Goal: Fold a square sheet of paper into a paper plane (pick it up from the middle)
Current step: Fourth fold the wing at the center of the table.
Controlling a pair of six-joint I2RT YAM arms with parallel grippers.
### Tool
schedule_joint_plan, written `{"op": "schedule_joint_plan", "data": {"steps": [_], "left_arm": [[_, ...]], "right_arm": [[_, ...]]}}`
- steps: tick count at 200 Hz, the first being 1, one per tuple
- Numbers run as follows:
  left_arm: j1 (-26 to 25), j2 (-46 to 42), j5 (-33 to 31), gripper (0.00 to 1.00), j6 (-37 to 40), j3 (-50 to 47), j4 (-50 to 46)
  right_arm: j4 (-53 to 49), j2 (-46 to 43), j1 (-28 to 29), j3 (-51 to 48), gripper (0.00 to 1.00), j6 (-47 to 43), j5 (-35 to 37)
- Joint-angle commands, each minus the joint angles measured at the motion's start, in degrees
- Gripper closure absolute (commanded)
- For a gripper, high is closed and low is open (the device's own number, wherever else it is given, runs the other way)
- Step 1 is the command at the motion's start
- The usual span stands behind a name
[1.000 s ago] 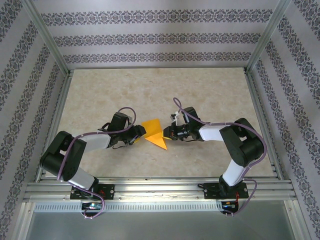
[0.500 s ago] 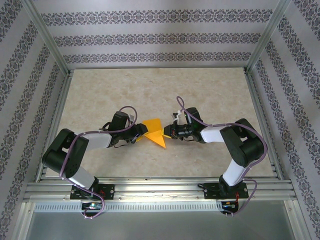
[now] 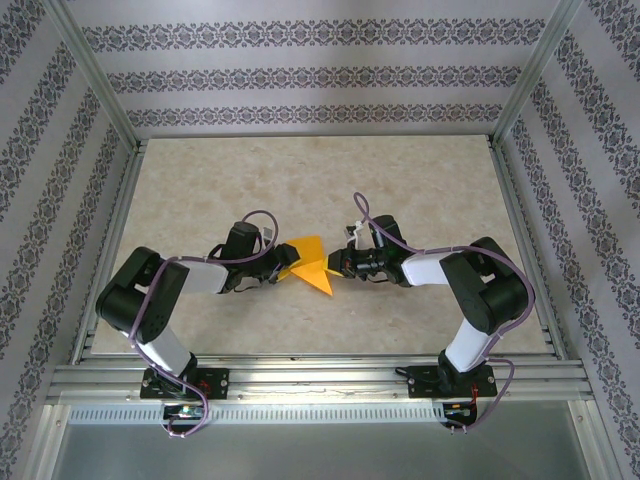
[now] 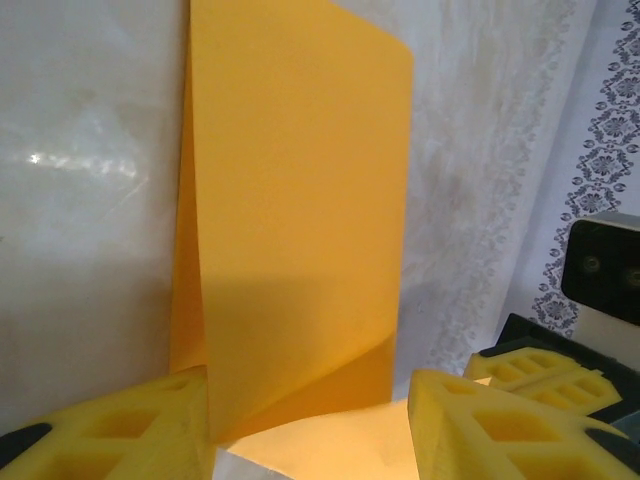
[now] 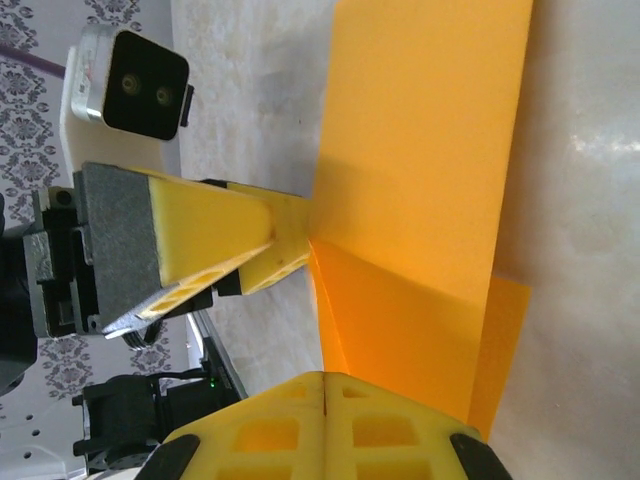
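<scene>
The square sheet of paper is bright orange and stands folded on the table between both grippers; it is a creased sheet rather than a paper plane. My left gripper is open. In the left wrist view its yellow fingers stand either side of the sheet, around the gripper's centre. My right gripper is shut. In the right wrist view its pads pinch the near edge of the sheet. A left finger touches the crease on the far side.
The beige marbled table is bounded by aluminium rails and patterned walls. The right gripper's fingers sit close beside my left gripper. The left wrist camera faces the right one at short range.
The sheet's lower flap has hardly changed. My left gripper has edged toward it and its jaws have narrowed slightly. The right gripper stays shut.
</scene>
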Motion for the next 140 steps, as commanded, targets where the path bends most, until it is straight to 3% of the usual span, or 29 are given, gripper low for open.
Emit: {"op": "schedule_joint_plan", "data": {"steps": [1,31,108,140], "left_arm": [[1.24,1.36,1.4,0.48,-1.12,1.12,4.11],[1.53,1.82,1.71,0.49,-2.14,-0.08,7.33],[1.77,3.92,3.29,0.7,-4.24,-0.23,13.85],[2.03,3.83,3.43,0.71,-4.37,-0.53,14.78]], "right_arm": [[1.58,-0.82,-0.62,-0.98,1.0,-0.11,-1.47],[1.6,-1.05,-0.71,-1.11,1.0,-0.02,-1.56],[-1.89,0.35,-1.06,-1.55,0.93,-2.69,0.71],[-5.1,-0.55,-1.32,-1.44,0.93,-4.54,2.77]]}}
